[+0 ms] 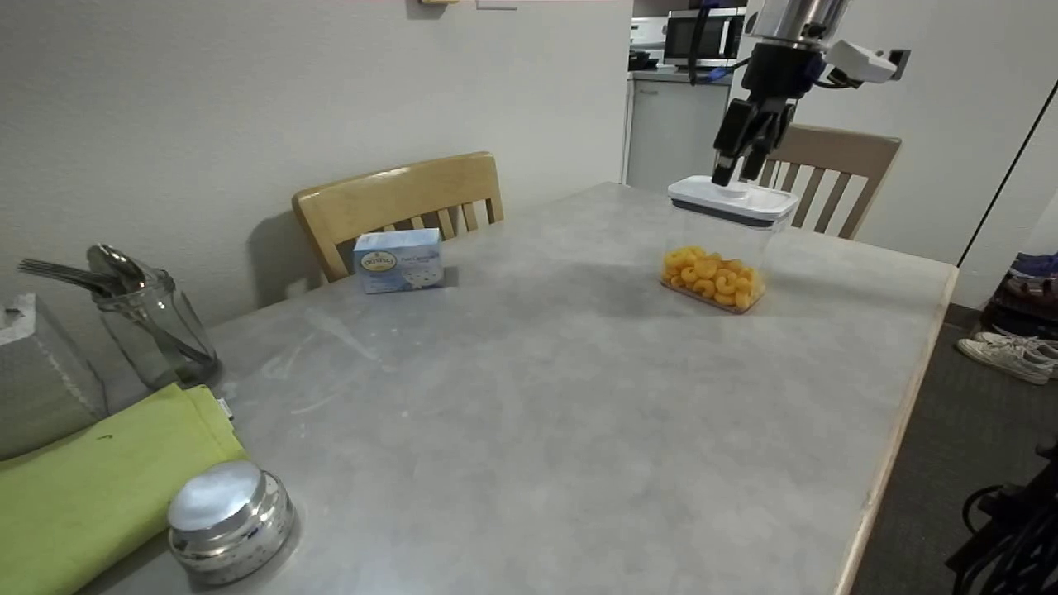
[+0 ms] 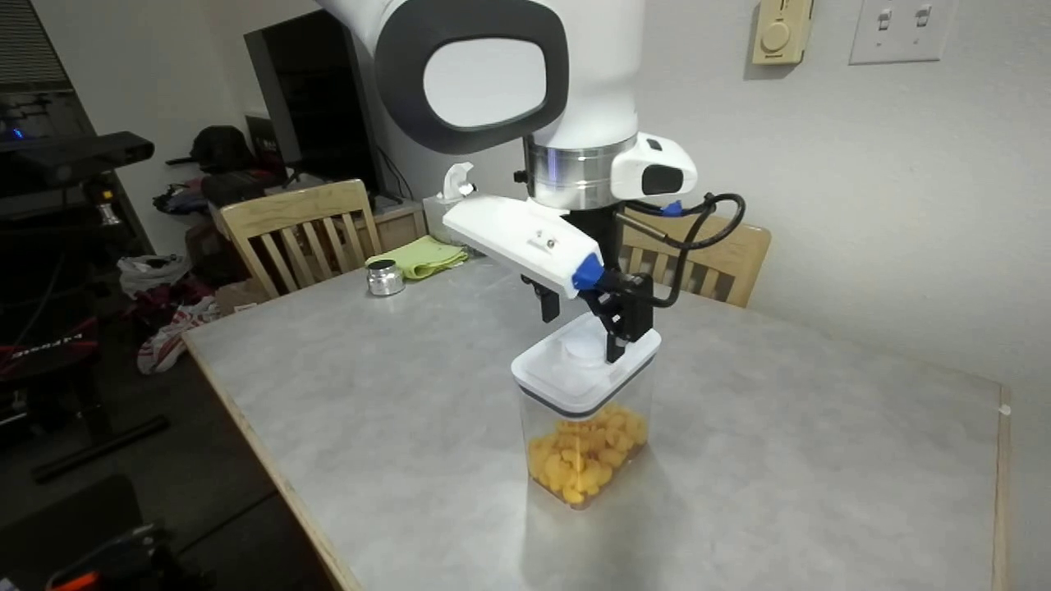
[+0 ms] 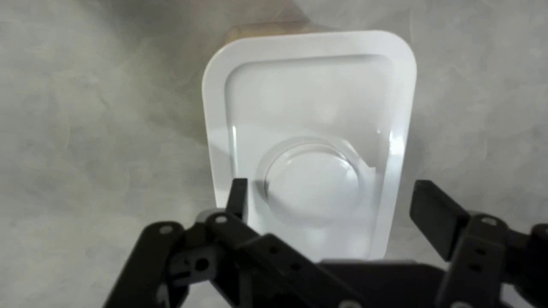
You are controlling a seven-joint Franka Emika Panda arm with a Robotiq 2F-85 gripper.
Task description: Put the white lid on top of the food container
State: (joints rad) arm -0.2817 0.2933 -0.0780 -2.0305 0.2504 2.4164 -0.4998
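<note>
The white lid (image 1: 731, 198) lies level across the top of the food container (image 1: 717, 268), a see-through tub with yellow-orange pieces in its lower part. Both exterior views show them standing upright on the table, a dark seal (image 2: 587, 402) running under the lid's rim. Just over the lid is my gripper (image 2: 582, 335), open with nothing held. In the wrist view, the lid (image 3: 308, 98) fills the middle, with a round knob (image 3: 314, 184) in its face. The left finger (image 3: 238, 196) is over the lid beside that knob; the right finger (image 3: 436, 218) stands out past the lid's edge.
On the grey table (image 1: 537, 430) are a blue-and-white box (image 1: 401, 263), a shiny metal jar (image 1: 230, 521), a yellow-green cloth (image 1: 107, 487) and a glass jar with cutlery (image 1: 161, 339). Wooden chairs (image 2: 300, 222) stand at the table's sides.
</note>
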